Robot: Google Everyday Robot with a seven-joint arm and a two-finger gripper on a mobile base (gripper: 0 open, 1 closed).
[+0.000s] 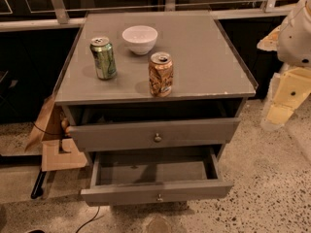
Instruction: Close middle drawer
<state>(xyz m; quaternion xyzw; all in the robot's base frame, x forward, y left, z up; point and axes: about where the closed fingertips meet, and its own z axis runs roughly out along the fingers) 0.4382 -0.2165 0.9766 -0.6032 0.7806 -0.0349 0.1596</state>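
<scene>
The middle drawer [155,192] is a wide grey drawer with a small brass knob [159,197]. It is pulled far out at the lower front of the grey cabinet [194,57], and its plain box looks empty. Above it, another grey drawer [121,136] with a brass knob stands slightly out, with a dark gap over it. My gripper [284,101] is at the right edge of the camera view, pale and cream-coloured. It hangs beside the cabinet, well apart from both drawers and touching nothing.
On the cabinet top stand a green can [103,57], a white bowl [140,39] and a bronze can [161,74] near the front edge. Brown cardboard [53,140] and a black cable [39,183] lie left of the cabinet. The floor [262,188] is speckled.
</scene>
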